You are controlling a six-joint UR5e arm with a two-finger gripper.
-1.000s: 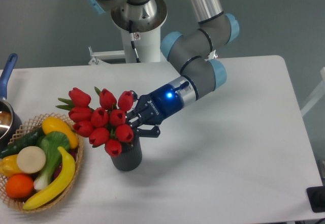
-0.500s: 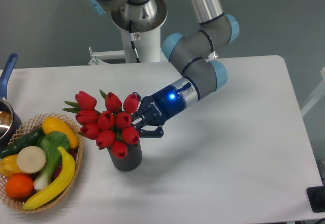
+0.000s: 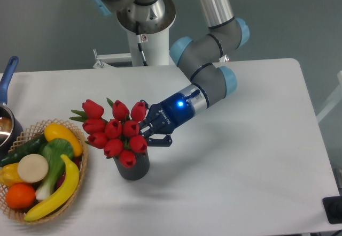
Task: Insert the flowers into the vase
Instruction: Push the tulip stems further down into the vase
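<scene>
The flowers (image 3: 115,131), a bunch of red closed tulips with green leaf tips, lean to the left over the vase (image 3: 133,166), a small dark grey cylinder on the white table. Their stems are hidden behind the heads, running down toward the vase mouth. My gripper (image 3: 148,130) comes in from the right and is shut on the bunch just above the vase rim, its dark fingers (image 3: 158,138) showing beside the rightmost heads.
A woven basket (image 3: 80,180) of fruit and vegetables sits at the front left, close to the vase. A pot with a blue handle (image 3: 7,75) is at the left edge. The robot base (image 3: 145,43) stands behind.
The bunch has shifted right and down, closer over the vase, with the gripper still holding it.
</scene>
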